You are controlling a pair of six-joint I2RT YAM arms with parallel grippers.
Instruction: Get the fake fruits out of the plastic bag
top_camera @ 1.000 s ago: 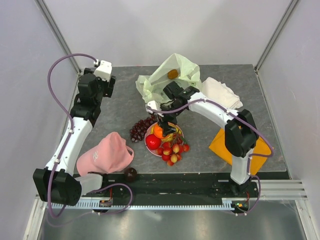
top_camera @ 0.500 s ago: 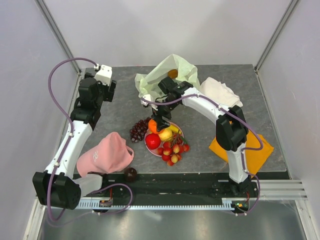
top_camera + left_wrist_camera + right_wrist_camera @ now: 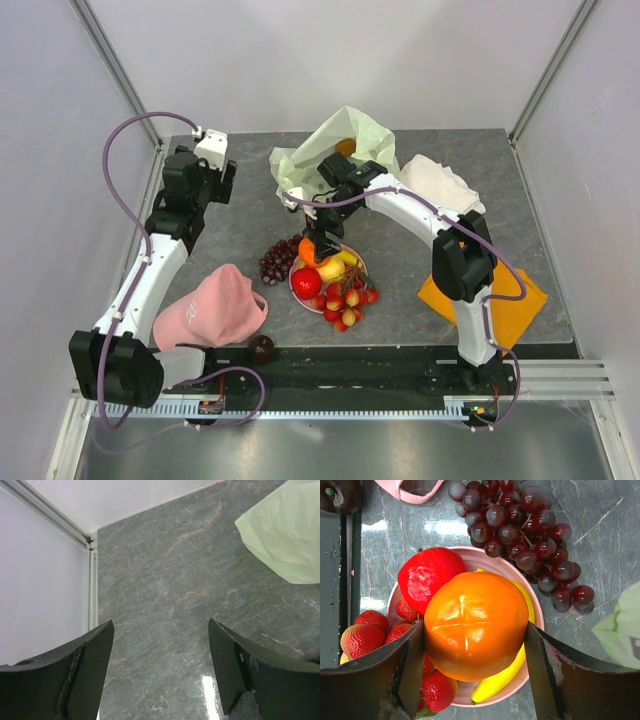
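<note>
Your right pincer (image 3: 318,246) clamps the glossy orange plastic fruit (image 3: 475,625) above the pink plate (image 3: 468,551); left pincer (image 3: 160,672) gapes. One orange-brown piece (image 3: 345,148) appears left in the pale-green bag (image 3: 368,130).

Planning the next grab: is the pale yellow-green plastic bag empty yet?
Not empty: a small orange-brown round fruit shows inside the crinkly pale plastic bag, top view. Anything deeper under the folds: cannot tell.

no readable text, no labels, brands, numbers or signs legible in any view
</note>
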